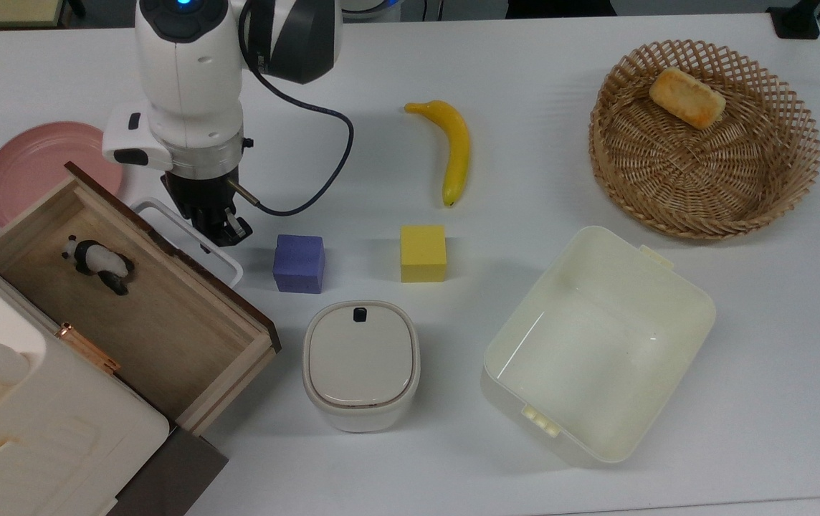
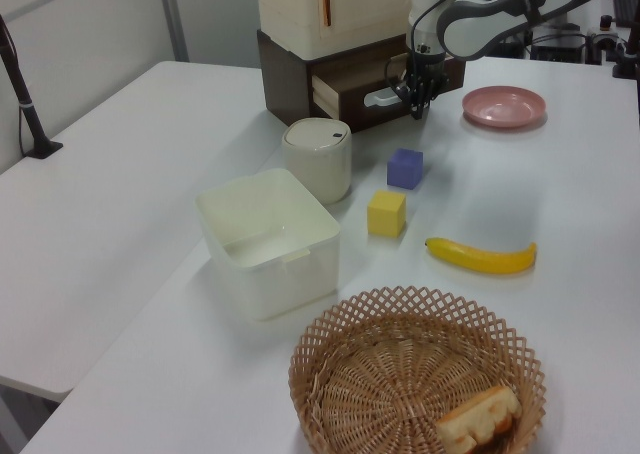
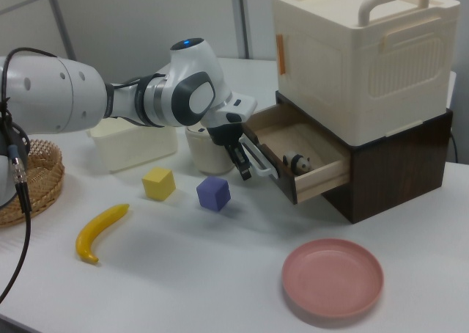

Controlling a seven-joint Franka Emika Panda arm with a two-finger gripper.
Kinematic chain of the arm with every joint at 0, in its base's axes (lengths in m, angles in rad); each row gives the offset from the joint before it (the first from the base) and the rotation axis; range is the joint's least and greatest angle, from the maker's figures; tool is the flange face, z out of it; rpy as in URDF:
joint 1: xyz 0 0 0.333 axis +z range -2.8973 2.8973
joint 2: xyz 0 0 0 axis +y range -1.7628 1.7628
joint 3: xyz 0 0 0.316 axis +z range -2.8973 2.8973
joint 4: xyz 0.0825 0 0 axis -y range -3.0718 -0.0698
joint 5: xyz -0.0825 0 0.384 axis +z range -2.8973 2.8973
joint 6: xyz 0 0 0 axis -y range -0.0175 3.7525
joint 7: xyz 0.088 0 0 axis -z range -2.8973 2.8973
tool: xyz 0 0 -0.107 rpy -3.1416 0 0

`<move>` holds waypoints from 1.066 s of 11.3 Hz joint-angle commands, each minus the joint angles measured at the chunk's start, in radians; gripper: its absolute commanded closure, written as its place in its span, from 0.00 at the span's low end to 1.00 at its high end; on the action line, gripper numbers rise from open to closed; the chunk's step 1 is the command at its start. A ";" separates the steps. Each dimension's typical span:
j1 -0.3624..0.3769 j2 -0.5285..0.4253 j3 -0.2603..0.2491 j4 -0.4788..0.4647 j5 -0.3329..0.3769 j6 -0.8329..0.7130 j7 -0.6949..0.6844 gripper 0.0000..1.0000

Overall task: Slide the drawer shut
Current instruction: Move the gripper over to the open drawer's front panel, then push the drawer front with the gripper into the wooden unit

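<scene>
White plastic handle (image 1: 188, 240) of the open drawer (image 1: 130, 308) lay touching the claw (image 1: 218, 231), fingers seemingly narrow; an off-centre push risked skewing and jamming it, or glancing off.

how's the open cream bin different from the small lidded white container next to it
The cream bin is open on top and shows a bare inside; the lidded container is shut by a flat lid with a small dark button. The cream bin is much larger and squarish, the lidded container compact and rounded. In the top view the cream bin sits turned at an angle, the lidded container square to the frame. Both are pale plastic and stand on the white table.
</scene>
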 commanded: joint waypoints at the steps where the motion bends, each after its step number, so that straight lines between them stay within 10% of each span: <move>1: 0.000 0.057 -0.007 0.055 -0.059 0.020 0.038 1.00; 12: -0.069 0.161 -0.020 0.168 -0.122 0.308 0.039 1.00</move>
